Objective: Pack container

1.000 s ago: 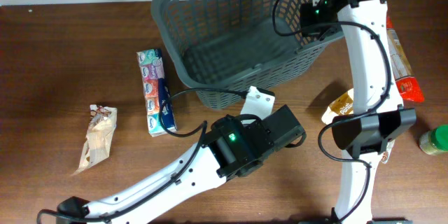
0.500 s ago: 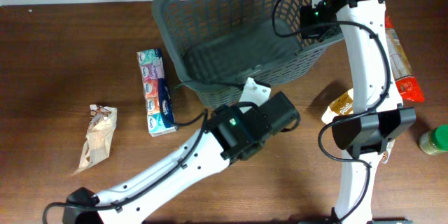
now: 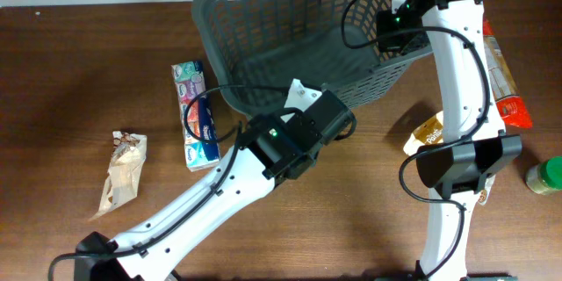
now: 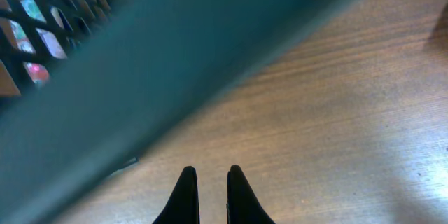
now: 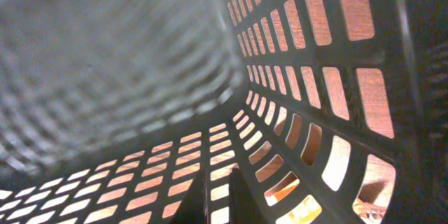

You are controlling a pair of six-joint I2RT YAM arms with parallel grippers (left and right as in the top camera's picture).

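Observation:
The container (image 3: 263,26) is a large dark grey lattice basket at the back middle of the table. My left gripper (image 3: 301,97) is at the basket's near wall. In the left wrist view its fingers (image 4: 208,182) are shut with nothing between them, high over the wood, and the basket's wall (image 4: 175,49) is a blur just ahead. My right gripper (image 3: 392,28) reaches into the basket at its right rim. In the right wrist view its fingers (image 5: 218,182) are close together in front of the slotted wall (image 5: 308,77), with nothing visibly between them.
A tissue pack (image 3: 195,114) lies left of the basket, and a clear snack packet (image 3: 123,171) lies further left. At the right arm's left edge is a brown packet (image 3: 428,132), and right of the arm are a long packet with a red end (image 3: 505,83) and a green-lidded jar (image 3: 546,176).
My left arm has swung up and to the left, bringing its gripper from the open wood in front of the basket to the basket's near wall. The right arm and the basket have not moved.

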